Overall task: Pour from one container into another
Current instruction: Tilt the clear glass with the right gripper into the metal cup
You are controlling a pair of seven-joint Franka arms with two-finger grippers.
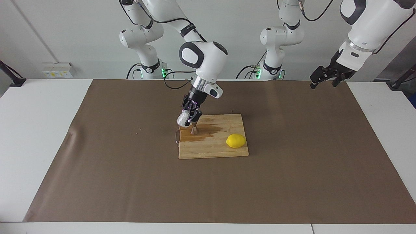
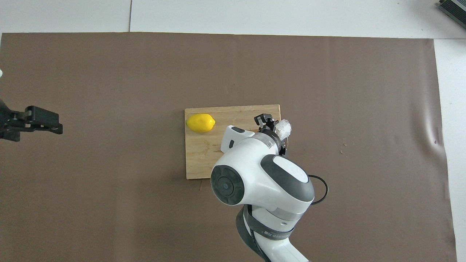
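Right pincer (image 1: 191, 117) clamping cup (image 1: 182, 119), tilting it over jigger (image 1: 194, 130) standing on board (image 1: 213, 149) corner toward right arm's end of table (image 1: 39, 130). Pouring step, by judgement: keeping cup lip right above jigger mouth, tipping slowly, since board looking wet already. Lemon (image 1: 236, 141) lying well apart. Left pincer (image 1: 325, 79) waiting wide, over mat (image 1: 292, 169) edge

From my remote station, the white worktop (image 1: 39, 136) lay under a broad brown paper sheet (image 1: 292, 169), creased at one end. A plain pale wall (image 1: 65, 32) rose at its edge, carrying a yellow-labelled socket strip (image 1: 58, 70).
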